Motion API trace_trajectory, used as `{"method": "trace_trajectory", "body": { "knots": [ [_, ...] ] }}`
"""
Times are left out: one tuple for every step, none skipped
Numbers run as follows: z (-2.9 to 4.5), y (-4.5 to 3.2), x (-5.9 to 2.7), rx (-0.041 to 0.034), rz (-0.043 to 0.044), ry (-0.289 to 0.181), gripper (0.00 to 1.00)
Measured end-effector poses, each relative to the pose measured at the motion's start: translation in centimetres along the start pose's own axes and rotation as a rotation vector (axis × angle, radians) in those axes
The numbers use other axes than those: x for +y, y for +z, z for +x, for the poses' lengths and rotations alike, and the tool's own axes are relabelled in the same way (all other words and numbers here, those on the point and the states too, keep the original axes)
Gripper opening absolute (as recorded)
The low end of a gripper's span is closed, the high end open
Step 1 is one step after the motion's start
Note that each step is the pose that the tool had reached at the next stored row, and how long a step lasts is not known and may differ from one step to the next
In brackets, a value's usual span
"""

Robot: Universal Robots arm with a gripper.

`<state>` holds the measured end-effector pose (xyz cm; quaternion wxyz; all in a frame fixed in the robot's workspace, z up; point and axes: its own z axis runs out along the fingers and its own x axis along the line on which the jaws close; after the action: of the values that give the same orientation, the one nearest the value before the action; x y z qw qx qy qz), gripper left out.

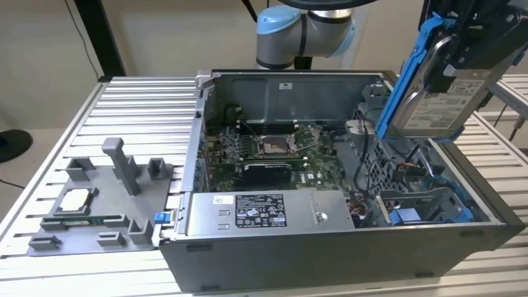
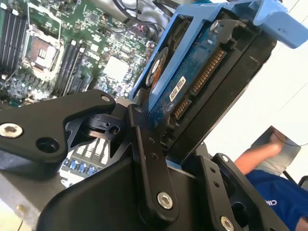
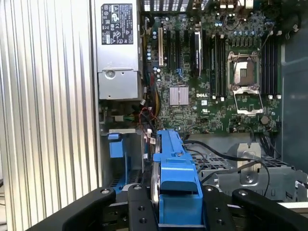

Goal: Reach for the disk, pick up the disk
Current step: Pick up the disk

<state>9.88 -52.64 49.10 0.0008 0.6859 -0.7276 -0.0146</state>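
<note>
Exterior view has my pincer (image 1: 474, 52) clamped on the disk (image 1: 433, 93), blue bracket and all, hanging on edge in the air above the open computer case (image 1: 330, 253), over its drive-bay corner at that view's right. Only the black fingers (image 2: 144, 159) pinching its sides carry it, so a slip could drop it into the drive-bay end of the case or snag the loose cables (image 3: 226, 156) under it.
</note>
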Motion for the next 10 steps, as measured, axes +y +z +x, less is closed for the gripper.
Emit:
{"method": "trace_trajectory", "body": {
  "knots": [
    [0.27,-0.01,-0.02,0.0,0.0,0.0,0.0],
    [0.55,-0.01,-0.03,0.0,0.0,0.0,0.0],
    [0.83,-0.02,-0.06,0.0,0.0,0.0,0.0],
    [1.11,-0.02,-0.08,0.0001,0.0,0.0,0.0],
    [1.39,-0.03,-0.09,0.0,0.0,0.0,0.0],
    [1.67,-0.03,-0.11,0.0,0.0,-0.001,0.0],
    [1.94,-0.04,-0.13,0.0001,0.0,-0.001,0.0],
    [2.23,-0.04,-0.15,0.0001,0.0,-0.001,0.0],
    [2.51,-0.04,-0.17,0.0001,-0.0001,-0.001,0.0],
    [2.78,-0.04,-0.19,0.0,0.0,-0.001,0.0]
  ]
}}
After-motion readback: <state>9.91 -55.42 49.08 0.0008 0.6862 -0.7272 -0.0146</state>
